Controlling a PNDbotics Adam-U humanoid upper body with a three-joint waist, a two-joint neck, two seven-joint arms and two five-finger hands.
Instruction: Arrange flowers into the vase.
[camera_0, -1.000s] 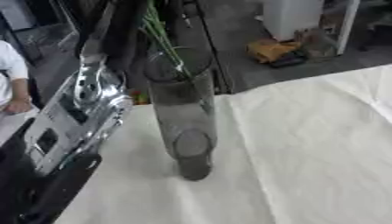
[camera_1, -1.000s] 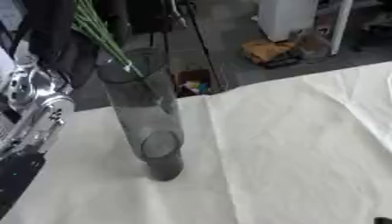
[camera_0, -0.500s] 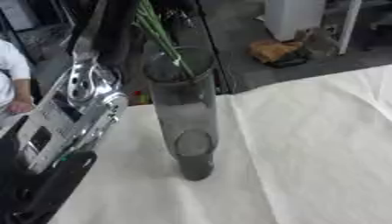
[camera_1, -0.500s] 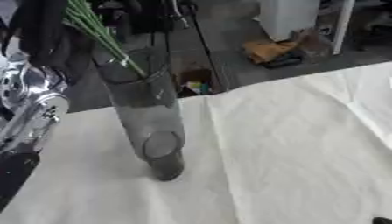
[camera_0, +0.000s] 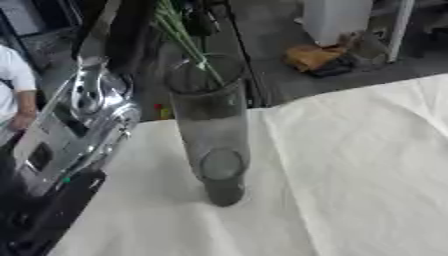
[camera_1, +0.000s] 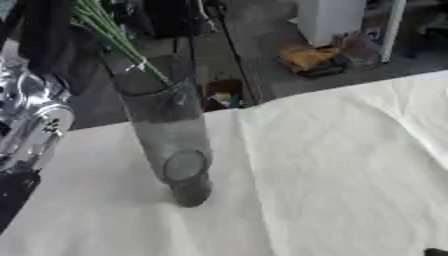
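Observation:
A tall clear glass vase stands on the white tablecloth, tilted in view with its mouth toward the top. Several thin green flower stems come down from the top edge, and their lower ends reach into the vase's mouth. My left arm, black with a silver joint, rises from the lower left and leaves the top edge beside the stems. Its hand is out of view. A small dark tip shows at the lower right corner, perhaps my right hand.
Beyond the table's far edge lies grey floor with an orange bundle, a white box and dark stands. A person in white stands at the far left. Cloth spreads to the vase's right.
My left arm's silver joint has drifted slightly to the left. The stems stay in the vase's mouth and the vase has not moved.

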